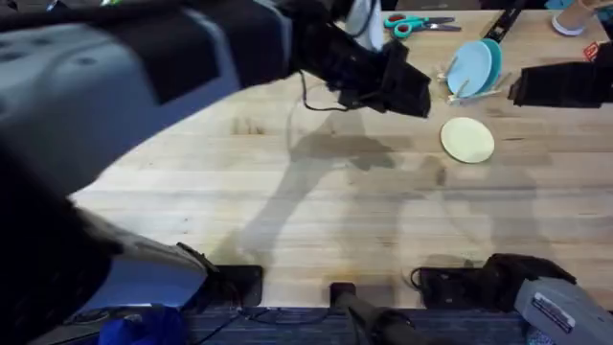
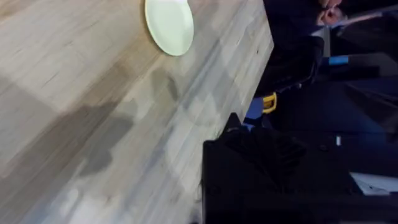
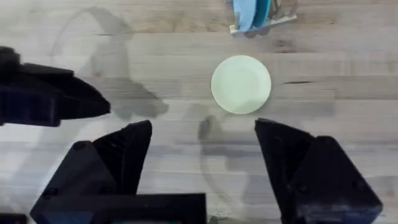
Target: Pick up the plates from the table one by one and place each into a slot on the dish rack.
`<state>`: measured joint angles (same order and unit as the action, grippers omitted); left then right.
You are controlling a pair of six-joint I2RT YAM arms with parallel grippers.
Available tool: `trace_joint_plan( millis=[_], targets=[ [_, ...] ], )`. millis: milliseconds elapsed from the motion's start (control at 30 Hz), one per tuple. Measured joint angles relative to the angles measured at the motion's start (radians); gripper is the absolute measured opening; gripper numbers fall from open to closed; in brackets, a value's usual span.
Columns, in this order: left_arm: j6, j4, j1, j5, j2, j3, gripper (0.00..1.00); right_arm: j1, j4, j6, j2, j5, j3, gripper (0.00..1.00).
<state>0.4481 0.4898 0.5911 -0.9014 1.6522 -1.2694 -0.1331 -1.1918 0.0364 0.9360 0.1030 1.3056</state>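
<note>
Cream plate (image 1: 467, 139) left flat on worktop (image 1: 316, 201), unslotted; blue plate (image 1: 469, 69) seen upright in rack (image 1: 476, 91). Right end effector (image 3: 202, 152) spread wide, aimed at cream plate for pickup. Left end effector (image 1: 412, 91) state cannot be told.

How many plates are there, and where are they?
3, as far as shows. A pale yellow plate lies flat on the table. A light blue plate stands upright in the dish rack, with a darker teal plate just behind it. More may be hidden behind the arm.
</note>
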Motion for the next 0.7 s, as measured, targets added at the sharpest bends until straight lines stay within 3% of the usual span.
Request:
trace_joint_plan(
  millis=[467, 700],
  targets=[
    [0.137, -0.283, 0.056, -0.021, 0.177, 0.0, 0.041, -0.078, -0.021, 0.016, 0.0, -0.006, 0.0, 0.994],
    [0.204, -0.39, 0.111, 0.038, 0.249, 0.0, 0.04, -0.099, -0.02, 0.015, 0.0, -0.007, 0.0, 0.993]
  ],
)
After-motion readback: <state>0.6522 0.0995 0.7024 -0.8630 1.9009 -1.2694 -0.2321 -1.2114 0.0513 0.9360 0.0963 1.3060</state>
